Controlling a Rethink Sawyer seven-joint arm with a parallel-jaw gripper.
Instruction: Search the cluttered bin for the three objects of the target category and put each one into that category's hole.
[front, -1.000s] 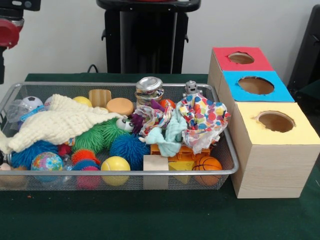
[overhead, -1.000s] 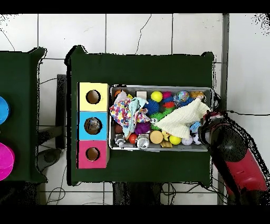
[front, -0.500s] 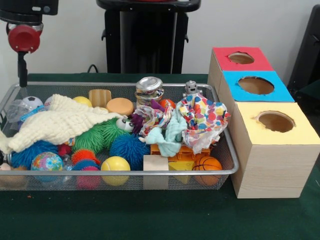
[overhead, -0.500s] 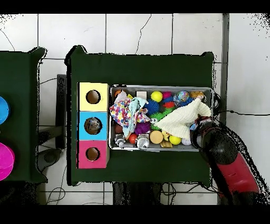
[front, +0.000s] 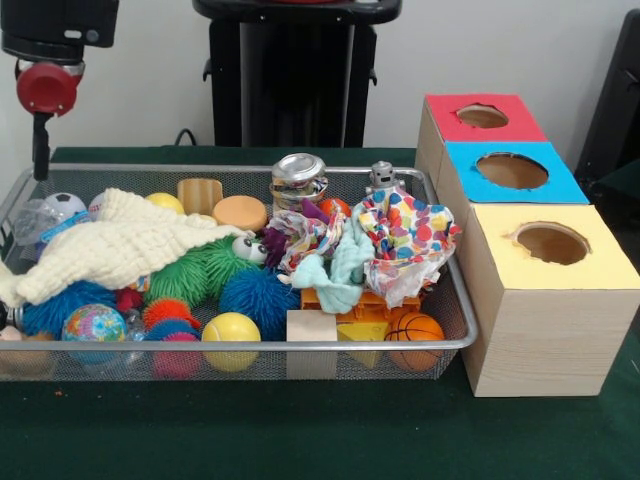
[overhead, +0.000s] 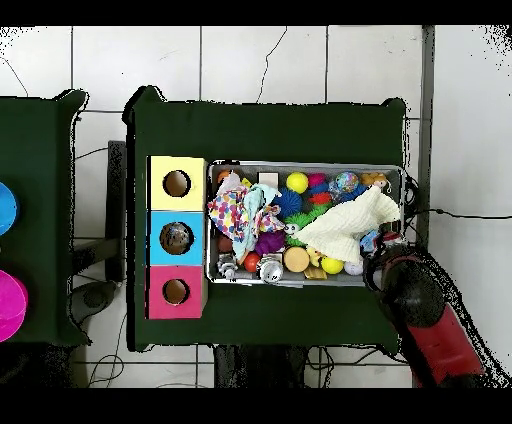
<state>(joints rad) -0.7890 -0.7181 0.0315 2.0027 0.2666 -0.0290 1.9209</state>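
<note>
The task doesn't say which category is wanted, so I can only go by what lies in the wire bin (front: 300, 346). The fabrics look a likely set. A cream knit cloth (front: 120, 245) is draped over the left half, a polka-dot cloth (front: 410, 235) is bunched at the right end, and a mint cloth (front: 335, 270) is twisted between them. All three should be light and limp. They would pinch best at a raised fold or ridge, and I expect them to drag neighbours along as they lift.

The balls are the other candidates: a yellow ball (front: 231, 335) and a small basketball (front: 413, 328) against the near wall, and a soccer ball (front: 65, 205) in the far left corner. They are smooth and round and likely to roll out of a pinch, so they need a grip square across the middle.

Spiky rubber toys, wooden blocks and a metal tin fill the gaps.

The end effector (front: 40, 150) hangs over the bin's far left corner, above the soccer ball and the edge of the cream cloth, touching nothing. I cannot tell whether it is spread or closed.

Beside the bin's right end, on the green bench (front: 300, 430), stand three boxes touching in a row: a yellow box (front: 545, 310), a blue box (front: 560, 185) and a red box (front: 445, 105), each with a round hole on top.
</note>
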